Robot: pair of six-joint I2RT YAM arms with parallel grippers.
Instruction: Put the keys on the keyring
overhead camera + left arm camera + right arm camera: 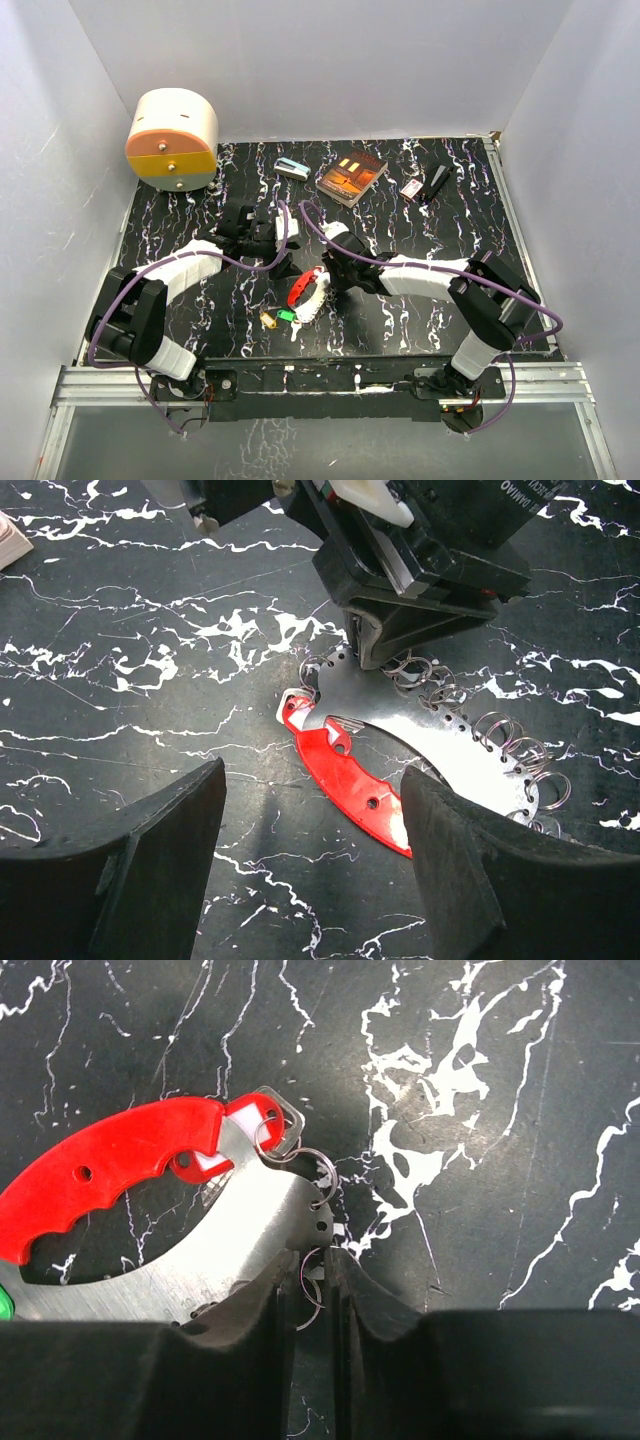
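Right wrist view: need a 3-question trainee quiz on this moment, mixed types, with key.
1. True or false: the left gripper is open.
2. The right gripper is shut on: A a split ring; B a screwdriver; C nothing.
3. Short answer: what colour is the handle on the metal plate?
Key: 1 true; 2 A; 3 red.

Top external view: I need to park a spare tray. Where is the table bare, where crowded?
Bare: the table's right side, between the right arm and the red-and-white box; also the patch between the left arm and the keys. Crowded: the centre, where the left gripper and right gripper meet at the ring holder, and the back edge around the book.
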